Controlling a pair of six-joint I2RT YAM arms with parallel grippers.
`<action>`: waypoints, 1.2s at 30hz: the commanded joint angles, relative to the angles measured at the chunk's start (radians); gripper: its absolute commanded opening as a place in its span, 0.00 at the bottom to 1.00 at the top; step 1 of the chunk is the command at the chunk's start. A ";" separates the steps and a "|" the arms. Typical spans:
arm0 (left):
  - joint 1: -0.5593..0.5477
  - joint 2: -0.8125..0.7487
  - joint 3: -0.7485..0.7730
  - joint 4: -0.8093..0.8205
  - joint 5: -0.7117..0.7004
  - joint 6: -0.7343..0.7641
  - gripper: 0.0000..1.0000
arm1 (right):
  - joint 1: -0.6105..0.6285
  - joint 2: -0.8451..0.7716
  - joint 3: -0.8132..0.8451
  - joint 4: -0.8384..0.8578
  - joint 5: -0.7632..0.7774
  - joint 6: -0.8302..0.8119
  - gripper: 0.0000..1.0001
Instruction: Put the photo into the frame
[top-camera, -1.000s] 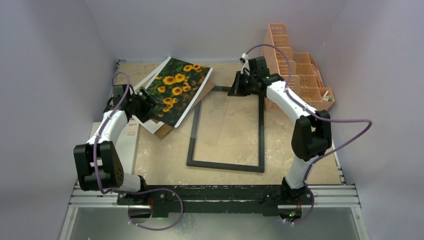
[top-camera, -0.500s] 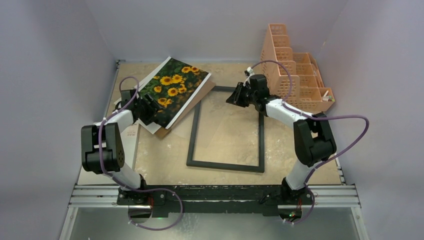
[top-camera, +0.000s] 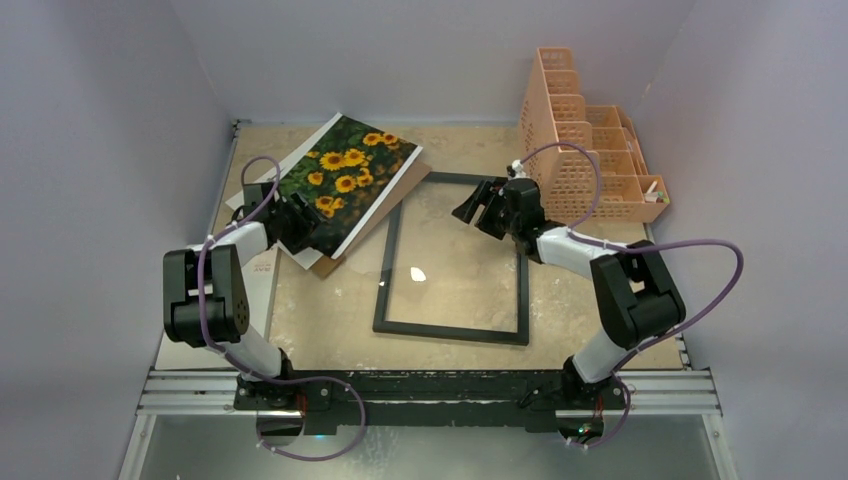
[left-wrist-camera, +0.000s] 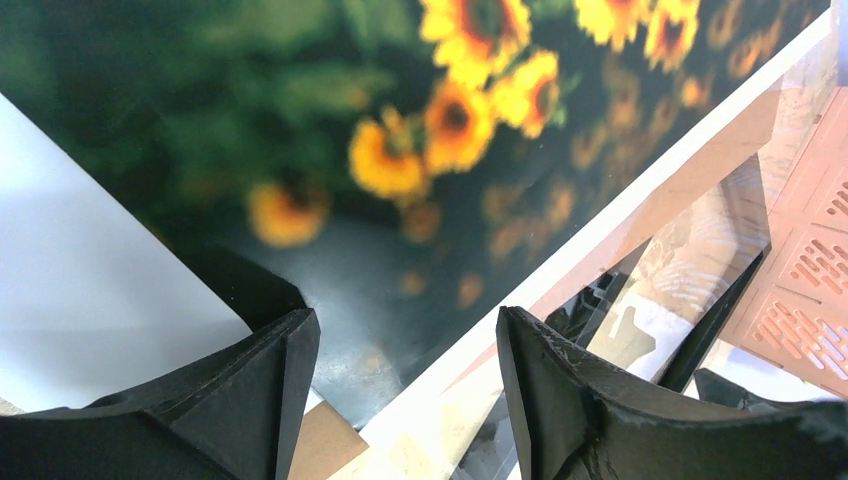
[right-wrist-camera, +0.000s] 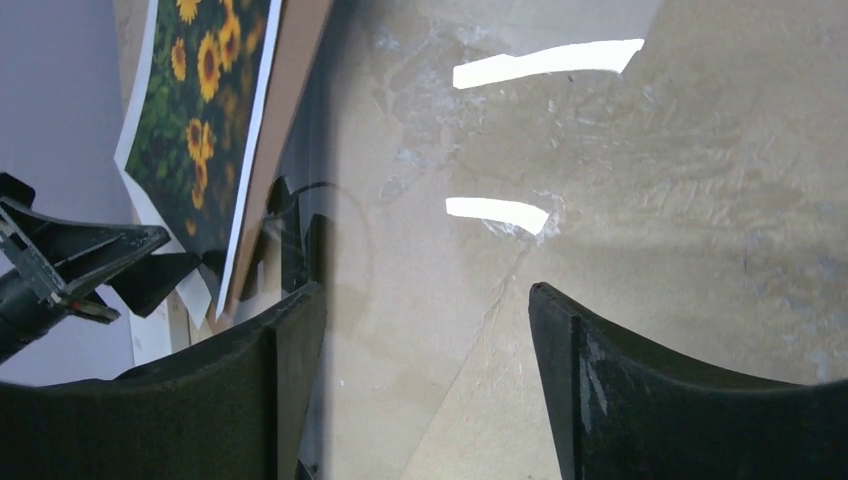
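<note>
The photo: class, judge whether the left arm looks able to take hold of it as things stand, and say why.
Probably yes. The left gripper is open at the near edge of the photo, with nothing between them. The photo lies on top of the brown board, so its edge looks reachable.

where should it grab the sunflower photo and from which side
Probably take the photo by its near short edge, at the corner closest to the left gripper, coming in low from the left. It is a thin sheet lying on a brown board, so only an edge offers a pinch: one finger over, one slid under. The left gripper's open jaws flank that end.
</note>
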 joint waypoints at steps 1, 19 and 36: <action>-0.006 -0.017 -0.014 -0.025 -0.004 0.041 0.68 | 0.016 -0.046 -0.055 -0.029 0.073 0.095 0.80; -0.006 0.003 -0.028 -0.134 -0.017 0.123 0.64 | 0.096 0.077 -0.155 0.217 0.055 0.287 0.77; -0.006 0.060 0.034 -0.214 -0.022 0.163 0.62 | 0.162 0.116 -0.202 0.793 -0.053 0.361 0.59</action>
